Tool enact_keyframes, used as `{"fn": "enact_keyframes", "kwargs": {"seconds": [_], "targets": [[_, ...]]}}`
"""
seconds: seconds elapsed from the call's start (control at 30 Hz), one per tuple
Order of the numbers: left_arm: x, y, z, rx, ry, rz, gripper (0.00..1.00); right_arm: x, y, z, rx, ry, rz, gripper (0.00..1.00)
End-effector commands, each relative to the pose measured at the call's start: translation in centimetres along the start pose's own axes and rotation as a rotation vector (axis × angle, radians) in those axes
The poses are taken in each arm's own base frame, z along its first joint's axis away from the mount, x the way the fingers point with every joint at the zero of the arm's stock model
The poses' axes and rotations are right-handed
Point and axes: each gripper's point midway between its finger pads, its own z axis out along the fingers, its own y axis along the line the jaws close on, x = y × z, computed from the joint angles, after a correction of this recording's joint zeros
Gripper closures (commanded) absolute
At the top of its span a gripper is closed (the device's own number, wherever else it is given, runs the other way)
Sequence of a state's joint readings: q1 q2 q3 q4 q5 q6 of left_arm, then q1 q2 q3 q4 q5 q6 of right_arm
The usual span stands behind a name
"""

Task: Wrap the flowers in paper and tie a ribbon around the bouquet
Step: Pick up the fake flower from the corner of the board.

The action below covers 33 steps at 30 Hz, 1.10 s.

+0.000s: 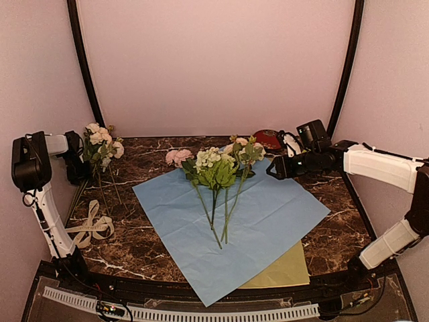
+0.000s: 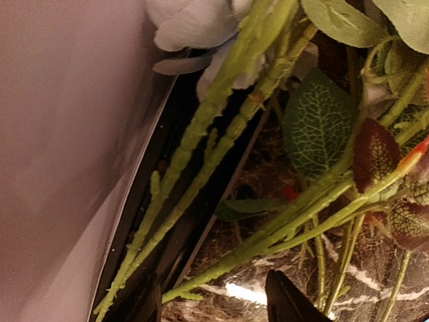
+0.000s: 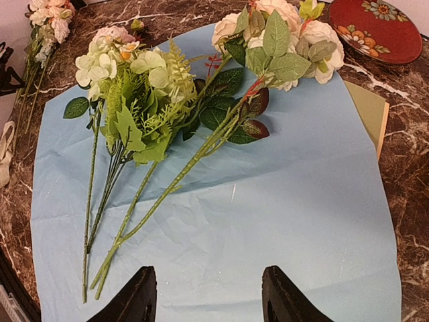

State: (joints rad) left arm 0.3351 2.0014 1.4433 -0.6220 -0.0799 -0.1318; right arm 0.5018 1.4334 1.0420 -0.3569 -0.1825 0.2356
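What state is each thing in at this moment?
paper: spread flat, light side up
centre flowers: lying unwrapped on paper
left flowers: lying beside left gripper
ribbon: untied, lying loose
left gripper: open, stems between fingers
right gripper: open, empty
yellow-green sheet: mostly covered by paper

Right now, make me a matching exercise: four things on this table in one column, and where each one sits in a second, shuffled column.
Things:
1. ribbon
2. red floral dish
3. yellow-green sheet
4. loose flowers

Places:
A. lying on the blue paper
B. tucked under the blue paper's near right corner
C. far side of the table, near the right pincer
D. on bare marble at the left

Pairs: 1-D, 2-C, 3-B, 4-A
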Motion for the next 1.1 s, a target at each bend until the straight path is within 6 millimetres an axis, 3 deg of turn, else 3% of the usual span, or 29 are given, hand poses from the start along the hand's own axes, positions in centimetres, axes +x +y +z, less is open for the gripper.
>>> {"fn": "enact_keyframes", "kwargs": {"seconds": [0.0,0.23,0.4,0.6,0.9,1.07], "targets": [[-1.5,-1.8,-0.5,0.092,-0.047,0.056,0.45,-0.8,0.4,-0.1,-0.005,-0.020,-0.023,0.46],[-0.7,-2.9,1.3,0.150,-0.005,0.068,0.48,-0.5,0.4,0.0,-0.004,-0.011,-0.017,0.46],[0.1,-3.2,1.4,0.172,0.010,0.061,0.65,-0.5,0.5,-0.1,-0.009,-0.012,-0.014,0.46],[0.4,-3.8,0.0,0.220,-0.056,0.058,0.78,-0.6,0.7,0.1,-0.024,-0.009,-0.007,0.46],[1.4,-5.4,-1.7,0.309,-0.040,0.075,0.79,-0.8,1.0,0.3,-0.034,-0.007,-0.004,0.45],[2.1,-4.6,-1.3,0.261,-0.021,0.094,0.75,-1.0,1.2,0.3,-0.042,-0.009,-0.008,0.45]]}}
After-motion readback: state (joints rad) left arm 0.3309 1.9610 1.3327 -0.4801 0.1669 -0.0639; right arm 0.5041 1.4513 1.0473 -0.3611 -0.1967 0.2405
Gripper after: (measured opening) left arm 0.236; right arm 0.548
